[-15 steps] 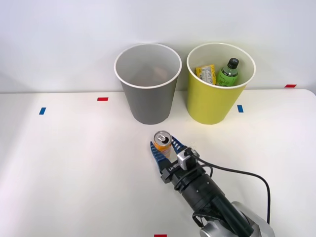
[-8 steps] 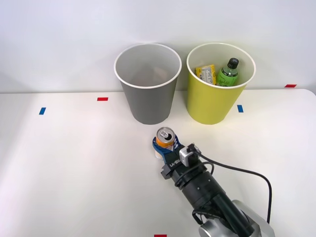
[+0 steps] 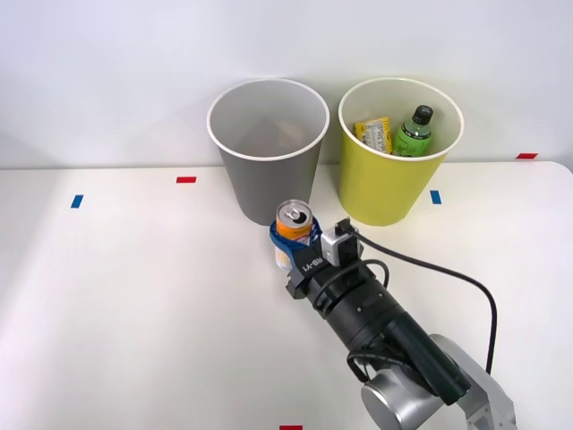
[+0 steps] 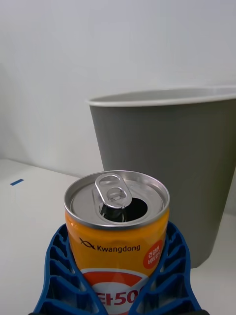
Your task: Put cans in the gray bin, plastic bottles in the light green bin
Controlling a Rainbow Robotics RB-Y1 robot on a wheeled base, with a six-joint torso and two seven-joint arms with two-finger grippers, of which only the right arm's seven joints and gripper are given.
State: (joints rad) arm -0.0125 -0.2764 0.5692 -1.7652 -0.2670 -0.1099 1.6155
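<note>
My right gripper is shut on the orange and white can, holding it upright above the table, just in front of the gray bin. The wrist view has the can between my blue ribbed fingers, its silver top and pull tab open, with the gray bin close behind it and taller than the can. The light green bin stands to the right of the gray one. Inside it a green plastic bottle with a black cap leans beside a yellow packet.
The white table carries small tape marks: red, blue, blue and red. A black cable loops off my right arm. A white wall rises just behind the bins.
My right gripper closed on the can and lifted it off the table, carrying it up and toward the gray bin.
</note>
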